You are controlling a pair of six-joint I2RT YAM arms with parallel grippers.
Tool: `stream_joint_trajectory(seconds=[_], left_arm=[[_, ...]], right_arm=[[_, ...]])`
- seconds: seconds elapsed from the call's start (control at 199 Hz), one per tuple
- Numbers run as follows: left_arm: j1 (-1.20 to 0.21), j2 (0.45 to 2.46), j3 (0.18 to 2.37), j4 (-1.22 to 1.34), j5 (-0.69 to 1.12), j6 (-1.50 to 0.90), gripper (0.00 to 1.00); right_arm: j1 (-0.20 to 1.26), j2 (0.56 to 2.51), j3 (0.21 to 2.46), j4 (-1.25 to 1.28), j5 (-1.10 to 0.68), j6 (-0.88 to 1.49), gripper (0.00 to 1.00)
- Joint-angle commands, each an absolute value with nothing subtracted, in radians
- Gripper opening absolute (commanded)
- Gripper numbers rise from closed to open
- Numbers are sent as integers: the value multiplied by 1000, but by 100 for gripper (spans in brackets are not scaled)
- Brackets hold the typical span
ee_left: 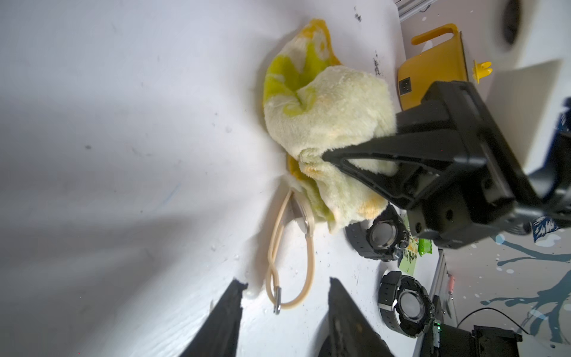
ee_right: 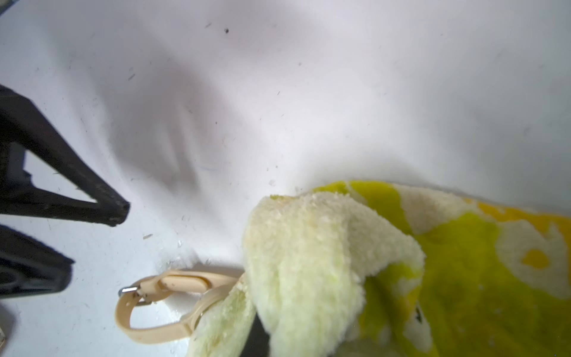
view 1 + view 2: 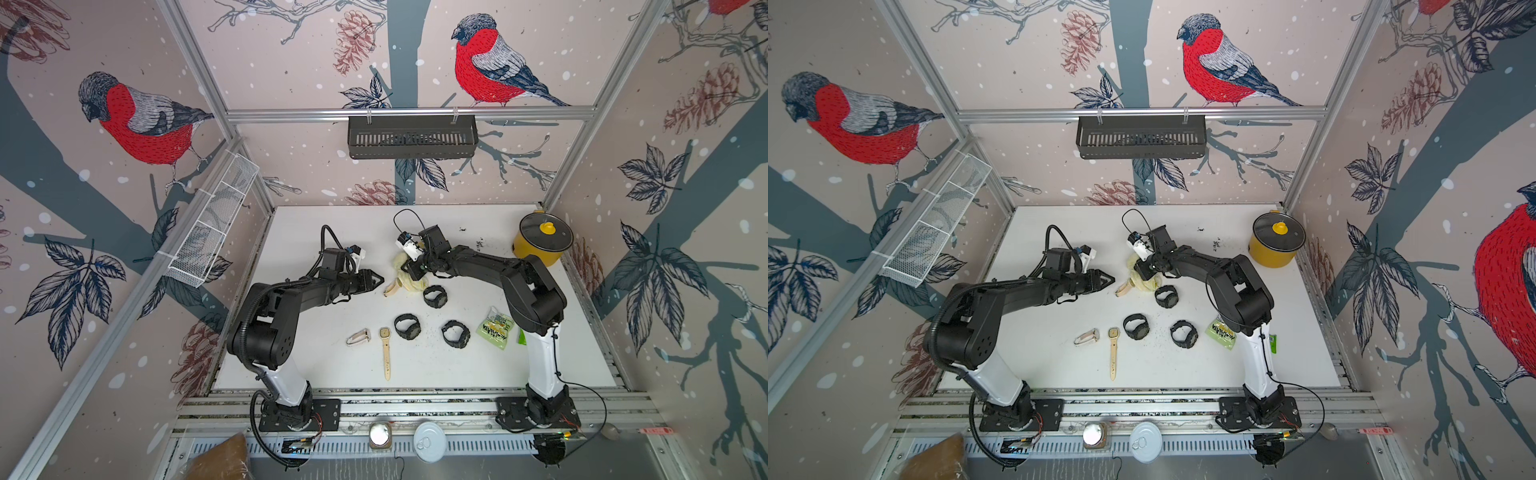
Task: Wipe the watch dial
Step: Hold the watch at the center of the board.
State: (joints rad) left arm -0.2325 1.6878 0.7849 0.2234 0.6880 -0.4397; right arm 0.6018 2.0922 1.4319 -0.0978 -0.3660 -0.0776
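Note:
A beige watch (image 1: 304, 222) lies on the white table (image 3: 316, 353). Its looped strap (image 2: 148, 324) sticks out from under a yellow-green fluffy cloth (image 3: 411, 279), which hides the dial. My right gripper (image 3: 417, 272) is shut on a fold of that cloth and presses it down over the watch. Its fingers (image 1: 364, 151) show in the left wrist view, while the right wrist view shows only a dark sliver of them (image 2: 256, 337). My left gripper (image 1: 287, 284) is open and empty, just short of the strap's buckle end. It points at the watch in both top views (image 3: 1109, 281).
Three black watches (image 3: 435, 296) (image 3: 407, 326) (image 3: 456, 333) lie in front of the cloth. Two more beige watches (image 3: 386, 349) (image 3: 358, 336) lie nearer the front, and a green packet (image 3: 495, 328) by the right arm. A yellow lidded pot (image 3: 542, 243) stands at the back right.

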Motion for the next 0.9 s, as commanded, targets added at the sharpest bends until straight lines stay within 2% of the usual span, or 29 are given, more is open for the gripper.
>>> stream_joint_trajectory(seconds=[0.0,0.276,0.521,0.897], left_arm=[[-256,1658,797,182,662,-392,43],[-376,1717,828,138,630,-343,40],[-380,1777,849,149,613,-337,43],[-350,1868,917,142,608,-353,44]], right_arm=[[604,2090,1464,-93,-396,-54,5],[566,2095,1474,-102,-421,12,5],[479,1999,1429,-102,-455,50,5],[503,1978,1441,-198,-403,-35,5]])
